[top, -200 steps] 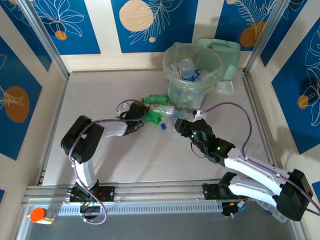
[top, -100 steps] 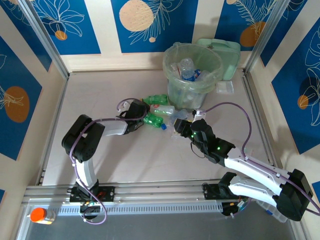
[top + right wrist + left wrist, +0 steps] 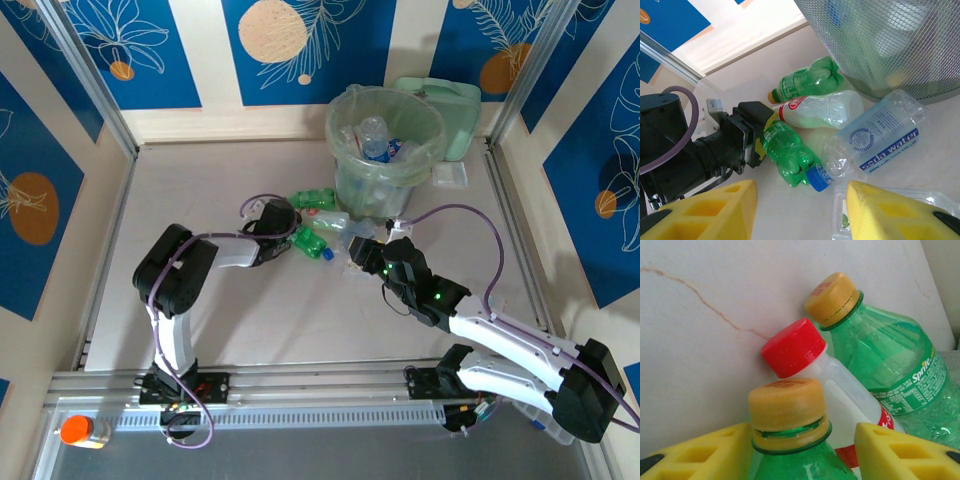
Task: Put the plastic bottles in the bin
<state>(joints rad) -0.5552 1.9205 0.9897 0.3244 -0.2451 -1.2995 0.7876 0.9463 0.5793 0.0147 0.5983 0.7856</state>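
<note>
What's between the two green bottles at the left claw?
The white red-capped bottle, lying between the far green bottle and the near green bottle; right wrist view shows it.

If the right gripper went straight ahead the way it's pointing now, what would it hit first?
Probably the clear soda water bottle: its blue cap lies on the table just ahead of the right gripper, in line with the gap between its open fingers. Depth is hard to judge.

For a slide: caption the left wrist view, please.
Yellow fingers flank a green bottle at its neck; a red-capped white bottle and a Sprite bottle lie beyond.
</note>
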